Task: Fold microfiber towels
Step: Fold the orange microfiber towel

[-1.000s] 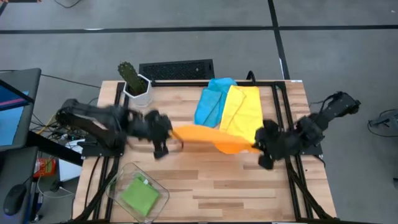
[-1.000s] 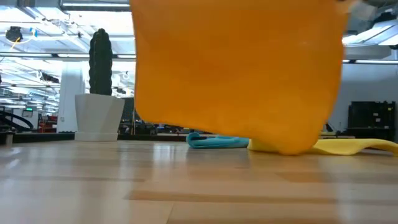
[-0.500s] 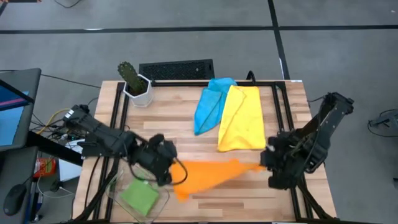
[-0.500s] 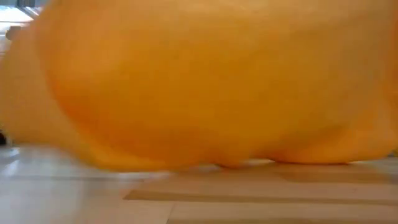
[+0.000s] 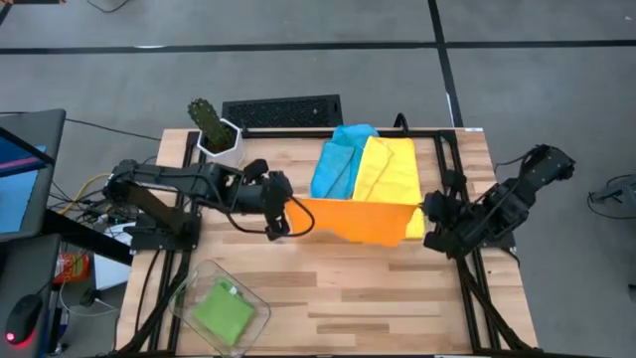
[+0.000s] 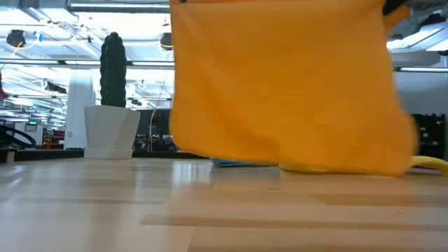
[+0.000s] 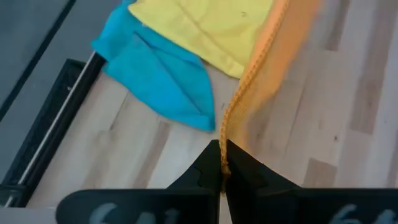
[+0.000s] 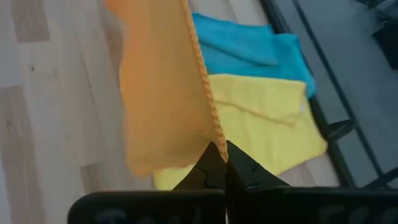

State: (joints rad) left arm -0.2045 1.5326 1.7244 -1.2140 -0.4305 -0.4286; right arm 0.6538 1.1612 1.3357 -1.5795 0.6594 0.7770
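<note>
Orange towel hangs stretched between the two grippers, clear of the table. Left gripper is clamped on one top corner, right gripper on the other. Yellow towel and blue towel lie just beyond the grippers; green towel lies well apart, on the left gripper's near side.

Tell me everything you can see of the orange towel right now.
The orange towel is a plain soft cloth with a stitched hem, stretched between both arms above the wooden table. The left gripper and the right gripper are each shut on one top corner. It hangs like a curtain, partly hiding the yellow towel; whether its bottom edge touches anything is unclear.
</note>
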